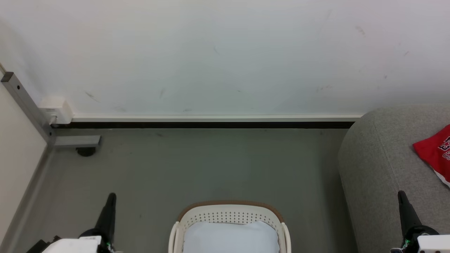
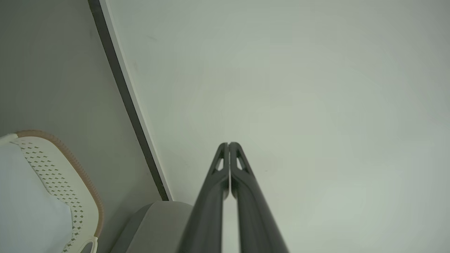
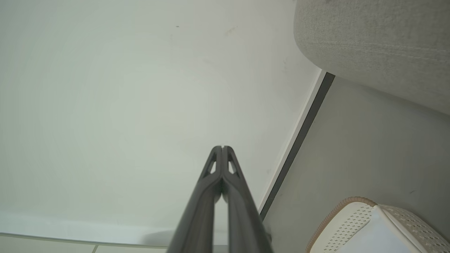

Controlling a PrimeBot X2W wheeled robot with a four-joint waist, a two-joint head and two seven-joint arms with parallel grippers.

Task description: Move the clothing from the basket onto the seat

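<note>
Grey floor (image 1: 211, 165) runs back to a scuffed white wall (image 1: 211, 52), and at the bottom middle of the head view stands the basket (image 1: 230, 215) with a pale bluish-white cloth (image 1: 230, 237) lying inside it. On the right, the red clothing (image 1: 434, 153) with white lettering lies on the seat (image 1: 372, 165), well apart from the basket. The left gripper (image 2: 229, 146) and the right gripper (image 3: 222, 149) hang on either side of the basket, each with its two dark fingers pressed together tip to tip and holding nothing.
</note>
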